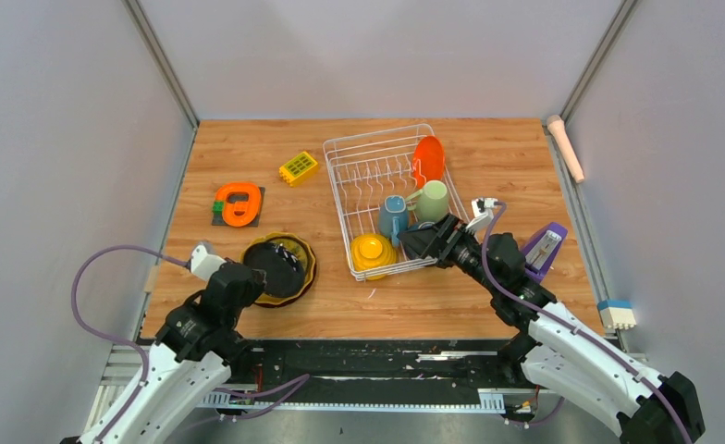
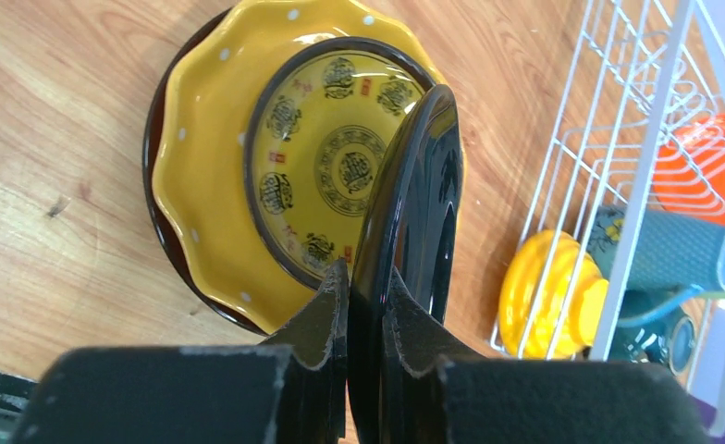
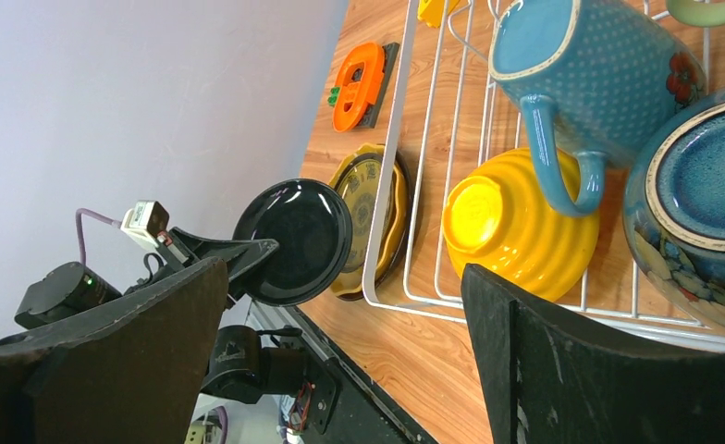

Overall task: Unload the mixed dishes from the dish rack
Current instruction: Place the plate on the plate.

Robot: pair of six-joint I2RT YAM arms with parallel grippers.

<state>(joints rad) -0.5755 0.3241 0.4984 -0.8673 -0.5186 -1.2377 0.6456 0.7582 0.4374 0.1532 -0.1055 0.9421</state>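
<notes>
Left gripper (image 2: 366,277) clamps the black plate (image 2: 414,213) on edge over the yellow plate (image 2: 211,148) — for stacking, I judge. Right gripper (image 1: 430,242) gapes empty at the dish rack (image 1: 338,208).

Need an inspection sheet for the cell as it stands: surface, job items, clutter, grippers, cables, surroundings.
Surface: wooden table, no spills seen.
Job's things: rack holds orange plate, blue mug, green mug, upturned yellow bowl, dark bowl; plate stack lies left of it.
Clutter: yellow brick and orange gadget on the left; pink cylinder, purple item, white-blue block along the right rail.
Grippers: left gripper shut on black plate, held on edge over the stack, contact unclear; right gripper open at rack's near right corner, holding nothing.
Cables: purple cables loop off both arms, no snag seen.
Surroundings: grey walls; nothing else seen.
</notes>
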